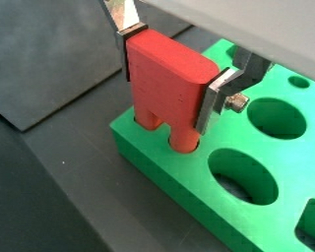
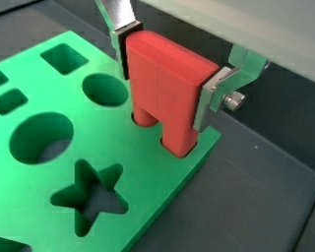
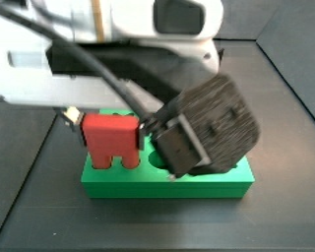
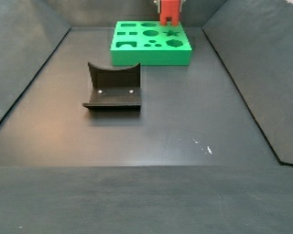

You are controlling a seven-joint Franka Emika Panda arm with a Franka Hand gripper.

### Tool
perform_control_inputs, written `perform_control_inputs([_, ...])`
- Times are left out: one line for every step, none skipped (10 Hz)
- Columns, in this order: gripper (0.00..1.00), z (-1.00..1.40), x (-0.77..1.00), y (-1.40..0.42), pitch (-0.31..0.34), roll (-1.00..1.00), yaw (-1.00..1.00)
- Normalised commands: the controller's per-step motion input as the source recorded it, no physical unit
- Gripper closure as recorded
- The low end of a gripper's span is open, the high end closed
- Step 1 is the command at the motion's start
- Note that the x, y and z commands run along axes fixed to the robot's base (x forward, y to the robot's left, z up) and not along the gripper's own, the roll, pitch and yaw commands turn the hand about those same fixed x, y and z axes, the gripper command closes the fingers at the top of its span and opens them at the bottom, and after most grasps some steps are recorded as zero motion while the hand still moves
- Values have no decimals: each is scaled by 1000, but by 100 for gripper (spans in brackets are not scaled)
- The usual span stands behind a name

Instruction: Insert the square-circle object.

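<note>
The square-circle object (image 1: pixel 167 84) is a small matte red block with two pegs underneath. My gripper (image 1: pixel 171 67) is shut on it, one silver finger (image 1: pixel 126 41) on each narrow side. It stands upright over a corner of the green board (image 1: pixel 167 162), with both peg tips down in the board's holes. It also shows in the wrist view (image 2: pixel 167 87), held by the gripper (image 2: pixel 171 71) above the green board (image 2: pixel 147 207). In a side view the red block (image 3: pixel 110 138) sits on the board (image 3: pixel 167 182); in the far side view it (image 4: pixel 170 11) stands at the board's (image 4: pixel 152 50) back edge.
The board has several shaped holes: circles (image 2: pixel 42 136), squares (image 2: pixel 66 59) and a star (image 2: pixel 92 192). A dark grey curved block (image 4: pixel 113 87) stands on the dark floor in front of the board. Dark walls (image 4: pixel 33 55) enclose the floor.
</note>
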Motion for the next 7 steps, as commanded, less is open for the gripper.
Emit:
perform_control_inputs([100, -546, -34, -11, -240, 0, -51])
perform_control_inputs([100, -397, 0, -23, -74, 90, 0])
perform_control_inputs([100, -411, 0, 0, -43, 84, 0])
perform_control_inputs([100, -297, 3, 0, -1, 0, 0])
perform_control_inputs([100, -306, 0, 0, -51, 16, 0])
perform_control_inputs([100, -151, 0, 0, -47, -16, 0])
perform_control_inputs([100, 0, 0, 0, 0, 0, 0])
